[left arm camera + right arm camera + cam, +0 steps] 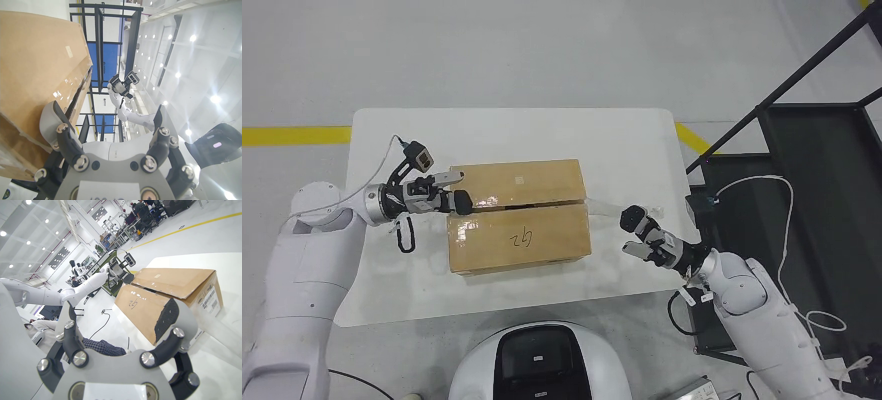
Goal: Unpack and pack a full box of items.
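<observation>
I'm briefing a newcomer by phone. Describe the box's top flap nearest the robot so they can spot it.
A brown cardboard box stands on the white table, its top formed by two long flaps meeting at a middle seam. The near flap lies on the robot's side of it; it bears a dark handwritten mark, whereas the far flap has a small pale label.

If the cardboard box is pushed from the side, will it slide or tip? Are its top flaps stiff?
The box is low and wide, flat on the table, so it would probably slide, not tip. The flaps are split apart along a ragged seam, so they would likely lift and bend easily. Its weight cannot be judged.
</observation>
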